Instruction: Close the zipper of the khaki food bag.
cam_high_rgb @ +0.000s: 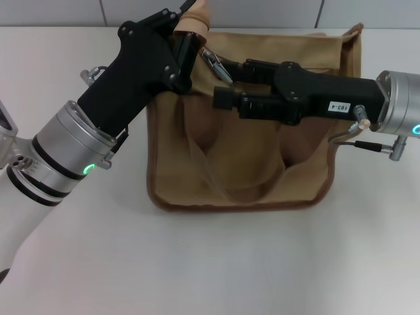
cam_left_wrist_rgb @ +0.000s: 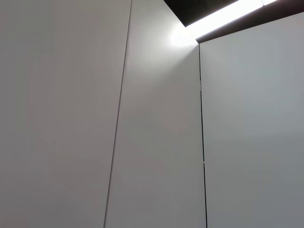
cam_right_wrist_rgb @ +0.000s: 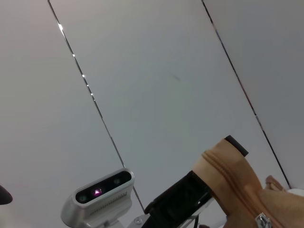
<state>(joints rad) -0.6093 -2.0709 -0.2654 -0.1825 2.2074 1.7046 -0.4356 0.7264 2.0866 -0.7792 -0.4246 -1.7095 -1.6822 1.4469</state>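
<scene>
The khaki food bag lies on the white table in the middle of the head view. My left gripper is at the bag's far left corner, shut on the tan end of the zipper strip and lifting it. That strip also shows in the right wrist view, with the silver slider on it. My right gripper reaches in from the right over the bag's top. Its two black fingers stand apart. The silver pull tab lies at the tip of the farther finger. Most of the zipper line is hidden under the right gripper.
White table runs all round the bag, with a tiled wall behind it. The left wrist view shows only wall panels and a ceiling light. The left arm's wrist camera shows in the right wrist view.
</scene>
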